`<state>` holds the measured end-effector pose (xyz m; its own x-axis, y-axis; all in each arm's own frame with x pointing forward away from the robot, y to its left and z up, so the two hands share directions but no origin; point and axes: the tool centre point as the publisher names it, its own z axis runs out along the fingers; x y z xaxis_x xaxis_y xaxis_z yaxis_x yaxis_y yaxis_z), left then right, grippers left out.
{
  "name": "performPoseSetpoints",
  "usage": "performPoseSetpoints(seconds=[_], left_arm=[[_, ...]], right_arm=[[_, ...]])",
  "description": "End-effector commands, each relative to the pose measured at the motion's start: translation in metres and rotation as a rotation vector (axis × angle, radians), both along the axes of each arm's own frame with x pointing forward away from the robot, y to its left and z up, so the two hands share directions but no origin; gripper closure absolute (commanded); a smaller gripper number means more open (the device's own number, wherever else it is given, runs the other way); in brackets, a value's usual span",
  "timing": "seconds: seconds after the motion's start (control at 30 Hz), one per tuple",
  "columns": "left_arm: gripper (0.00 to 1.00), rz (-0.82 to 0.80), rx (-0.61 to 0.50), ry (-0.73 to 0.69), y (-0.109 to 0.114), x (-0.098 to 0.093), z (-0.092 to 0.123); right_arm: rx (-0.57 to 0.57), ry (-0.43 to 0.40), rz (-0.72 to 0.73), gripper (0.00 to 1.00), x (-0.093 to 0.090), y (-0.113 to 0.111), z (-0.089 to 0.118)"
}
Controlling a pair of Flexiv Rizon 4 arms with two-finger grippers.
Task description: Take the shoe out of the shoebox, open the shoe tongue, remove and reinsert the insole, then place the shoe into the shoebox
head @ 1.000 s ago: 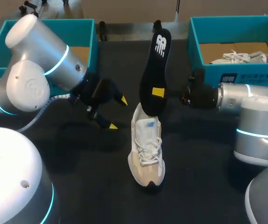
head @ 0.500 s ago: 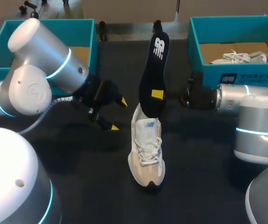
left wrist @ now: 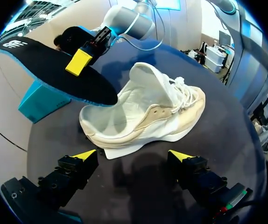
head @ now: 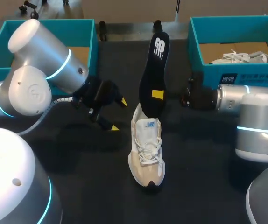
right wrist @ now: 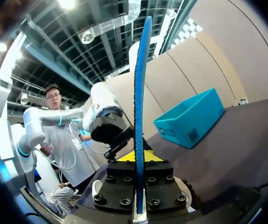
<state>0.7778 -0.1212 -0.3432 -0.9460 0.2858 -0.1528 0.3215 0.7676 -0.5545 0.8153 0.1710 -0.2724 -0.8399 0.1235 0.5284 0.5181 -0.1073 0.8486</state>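
Head view: our right gripper (head: 158, 94) grips the insole (head: 155, 60) from both sides and holds it upright, with its lower end at the opening of the shoe (head: 146, 149). The shoe stands on the table (head: 208, 177). Our left gripper (head: 117, 113) is spread wide and holds nothing, with the shoe just ahead of it.

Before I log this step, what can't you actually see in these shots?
Head view: heel of the shoe covered by the insole.
Head view: right hand's far finger hidden behind the insole.
Head view: left shoebox floor mostly blocked by the left arm.
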Motion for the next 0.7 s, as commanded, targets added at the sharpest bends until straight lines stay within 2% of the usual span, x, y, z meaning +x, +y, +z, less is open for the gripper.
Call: performPoseSetpoints(seconds=[0.03, 0.43, 0.7], left_arm=[[0.0, 0.0, 0.004, -0.002, 0.0, -0.001, 0.0], [0.0, 0.0, 0.004, -0.002, 0.0, -0.001, 0.0], [0.0, 0.0, 0.004, -0.002, 0.0, -0.001, 0.0]], right_arm=[[-0.017, 0.004, -0.003, 1.0, -0.001, 0.003, -0.003], [-0.034, 0.006, 0.062, 1.0, 0.002, 0.02, -0.015], [-0.017, 0.002, 0.084, 1.0, -0.005, 0.02, -0.027]])
